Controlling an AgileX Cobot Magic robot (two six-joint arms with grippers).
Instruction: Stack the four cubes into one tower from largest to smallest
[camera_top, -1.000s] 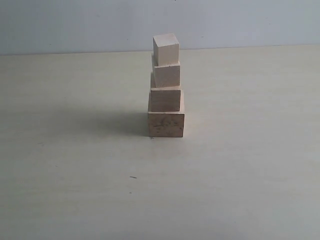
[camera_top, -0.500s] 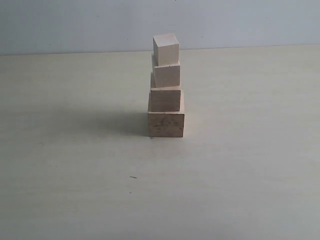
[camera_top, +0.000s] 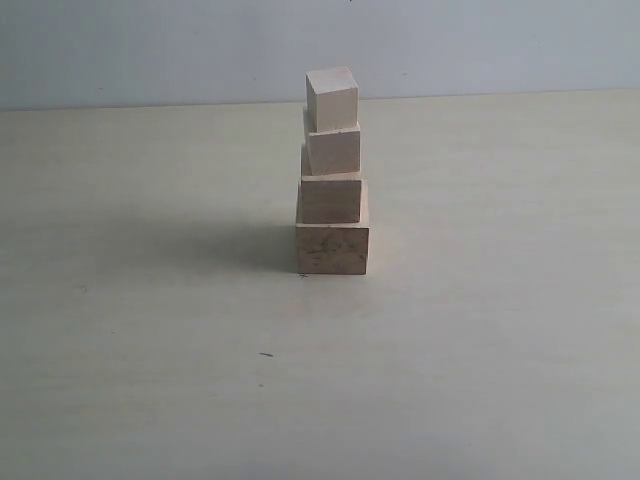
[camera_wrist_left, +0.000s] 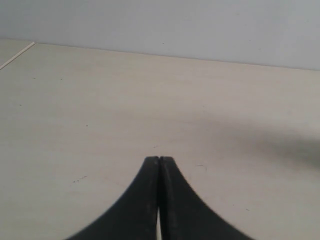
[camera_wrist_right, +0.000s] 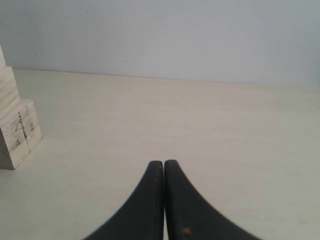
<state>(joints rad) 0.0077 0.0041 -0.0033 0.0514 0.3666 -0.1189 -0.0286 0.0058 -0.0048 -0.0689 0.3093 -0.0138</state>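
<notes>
The four cubes stand as one tower (camera_top: 333, 175) in the middle of the table. The largest cube (camera_top: 332, 249), with dark grain smudges on its front, is lowest; two smaller cubes (camera_top: 331, 198) (camera_top: 333, 151) sit on it, and the smallest cube (camera_top: 332, 98) is on top, turned slightly. No arm shows in the exterior view. My left gripper (camera_wrist_left: 159, 158) is shut and empty over bare table. My right gripper (camera_wrist_right: 163, 161) is shut and empty too, with the tower's lower cubes (camera_wrist_right: 17, 132) off at that view's edge, well apart from it.
The pale table (camera_top: 500, 350) ends at a light blue-grey wall (camera_top: 150, 50) behind the tower. The tower's shadow (camera_top: 200, 245) falls to its left. A thin seam or edge (camera_wrist_left: 17, 54) shows in the left wrist view's corner.
</notes>
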